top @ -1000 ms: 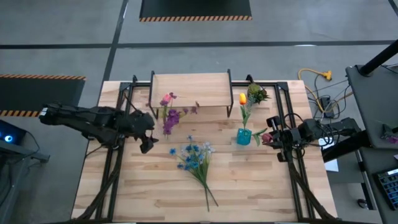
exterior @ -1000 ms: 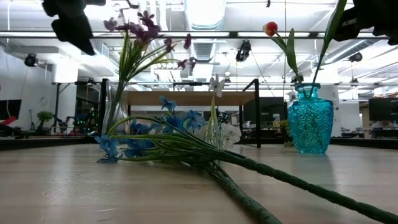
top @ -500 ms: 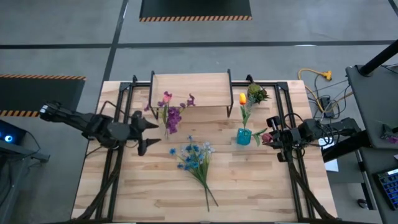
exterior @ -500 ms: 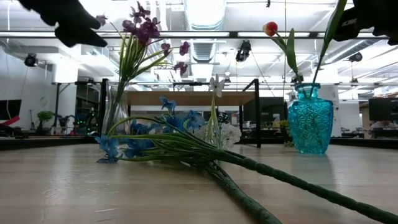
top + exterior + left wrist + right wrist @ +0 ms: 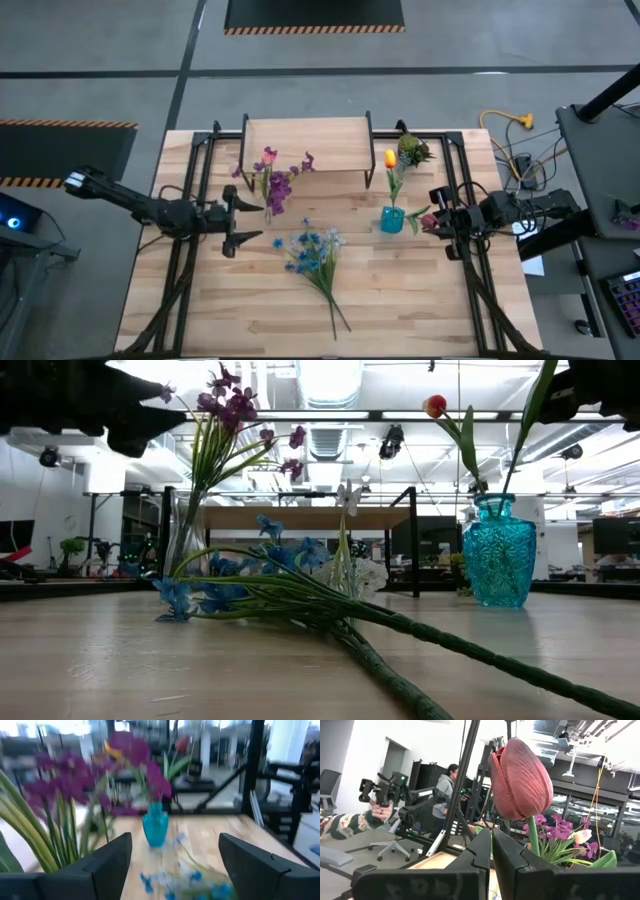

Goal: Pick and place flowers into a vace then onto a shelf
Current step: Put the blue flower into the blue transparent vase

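Table: your wooden table [image 5: 400, 300] carries everything; I place things relative to the teal vase [image 5: 392, 219].
Flowers in vases: an orange tulip [image 5: 390, 158] stands in the teal vase, upright because the neck props its stem. The purple flowers [image 5: 275, 190] stand well to that vase's left, in a clear glass vase [image 5: 186, 540], leaning outward.
Flowers loose: the blue and white bunch [image 5: 312, 250] lies flat on the table, left of and nearer the front edge than the teal vase, stems trailing forward; by my reading it is next to be picked.
Shelf: the shelf [image 5: 306, 143] sits behind the teal vase, to its left, top bare, so no vase has been put on it yet.
Left gripper: your left gripper [image 5: 248, 222] hovers beside the purple flowers, fingers spread, holding nothing.
Right gripper: your right gripper [image 5: 437, 222] waits just right of the teal vase, fingers pressed together beside a dark red tulip [image 5: 519, 780], already standing in that vase.
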You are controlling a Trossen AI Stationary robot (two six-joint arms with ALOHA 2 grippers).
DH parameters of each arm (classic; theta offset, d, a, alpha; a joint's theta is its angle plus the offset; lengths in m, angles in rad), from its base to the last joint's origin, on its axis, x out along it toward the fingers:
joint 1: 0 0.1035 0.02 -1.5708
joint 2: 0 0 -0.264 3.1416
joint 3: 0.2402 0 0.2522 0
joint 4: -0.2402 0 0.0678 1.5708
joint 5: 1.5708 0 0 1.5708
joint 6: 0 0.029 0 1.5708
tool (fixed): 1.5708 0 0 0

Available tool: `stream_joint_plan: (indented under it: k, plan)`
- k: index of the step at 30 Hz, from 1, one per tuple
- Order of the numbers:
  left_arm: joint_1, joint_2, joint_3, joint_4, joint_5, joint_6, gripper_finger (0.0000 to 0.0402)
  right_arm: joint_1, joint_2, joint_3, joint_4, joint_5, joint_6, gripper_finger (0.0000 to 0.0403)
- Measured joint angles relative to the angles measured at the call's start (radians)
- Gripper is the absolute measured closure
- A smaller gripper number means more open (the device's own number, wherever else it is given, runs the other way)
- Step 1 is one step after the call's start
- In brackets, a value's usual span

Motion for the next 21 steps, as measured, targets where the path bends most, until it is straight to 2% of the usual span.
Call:
stream_joint_plan:
  k: [3,11,17,21]
  plan:
    - [0.000,-0.028,-0.053,0.111,0.010,0.089,0.0150,0.000,0.000,0.000,0.000,0.000,-0.001,0.0394]
    - [0.048,-0.136,-0.088,0.115,-0.018,0.154,0.0281,0.000,0.000,0.000,0.000,0.000,-0.001,0.0394]
    - [0.078,-0.230,-0.079,0.014,-0.019,0.203,0.0361,0.000,0.000,0.000,-0.001,0.000,0.002,0.0394]
    - [0.078,-0.313,-0.109,-0.047,-0.020,0.191,0.0396,0.000,0.000,0.000,-0.001,0.001,0.005,0.0394]
